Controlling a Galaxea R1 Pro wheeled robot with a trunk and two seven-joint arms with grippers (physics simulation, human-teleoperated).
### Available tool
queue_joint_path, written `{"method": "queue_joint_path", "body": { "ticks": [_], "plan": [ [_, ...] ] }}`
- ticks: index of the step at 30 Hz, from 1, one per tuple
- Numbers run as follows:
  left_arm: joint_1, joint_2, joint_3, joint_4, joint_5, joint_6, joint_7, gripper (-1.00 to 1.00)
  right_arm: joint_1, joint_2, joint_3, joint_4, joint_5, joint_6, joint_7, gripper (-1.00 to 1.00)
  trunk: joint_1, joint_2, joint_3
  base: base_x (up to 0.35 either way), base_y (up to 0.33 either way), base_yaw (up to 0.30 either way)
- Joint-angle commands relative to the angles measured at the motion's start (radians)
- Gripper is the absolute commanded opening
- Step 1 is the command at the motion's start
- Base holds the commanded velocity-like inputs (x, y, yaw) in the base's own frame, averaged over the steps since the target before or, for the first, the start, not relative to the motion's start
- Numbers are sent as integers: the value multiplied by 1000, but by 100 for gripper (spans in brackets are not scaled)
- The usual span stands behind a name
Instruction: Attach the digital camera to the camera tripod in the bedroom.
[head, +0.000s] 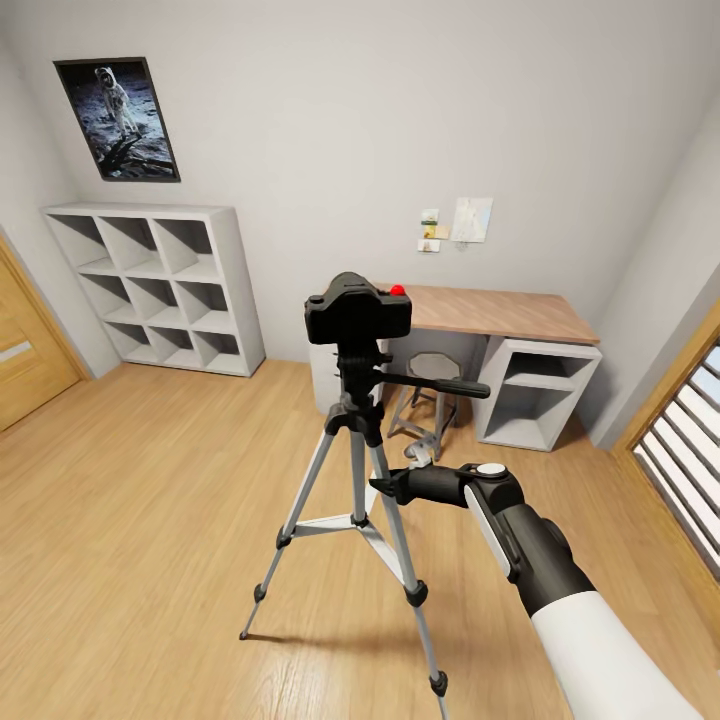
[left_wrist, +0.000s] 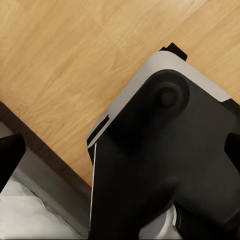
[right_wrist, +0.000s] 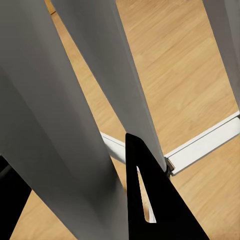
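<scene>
Right arm: extends forward and low from the near right of the head view, forearm white, wrist black.
Right hand: sits against the tripod's legs, below the head and above the spreader braces. Whether it is released or clenched cannot be told; in the right wrist view one dark finger shows against a silver leg, with its partner partly in view on the leg's other side.
Likely reason for that position: judged to be steadying the stand or lingering near it, since nothing is carried in the hand.
Left hand: its state cannot be told. The left wrist view shows black and grey robot housing over the plank floor.
Camera tripod: stands upright on the wood floor, three silver legs splayed, black pan handle pointing to the right.
Digital camera: sits on top of the tripod's head, level, red button up. It appears seated on the mount; whether it is locked cannot be confirmed.
Camera relative to right hand: directly above it, well apart, with the tripod's head and neck between.
Task status: judged essentially complete, pending release of the stand.
Worktop: wood-topped, behind the tripod against the far wall, with a stool beneath.
Cube shelves: white, far left, against the wall below a poster.
</scene>
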Motion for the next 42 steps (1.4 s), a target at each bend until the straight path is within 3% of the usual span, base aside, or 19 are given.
{"method": "queue_joint_path", "body": {
  "ticks": [1,42],
  "plan": [
    [1,-1,-8,0,6,4,3,100,0,0,2,6,12,5,2,-100,1,-1,-2,0,0,0],
    [7,-22,-8,0,14,-47,0,100,0,0,2,6,13,5,4,-100,1,-1,-2,0,0,0]
  ]
}}
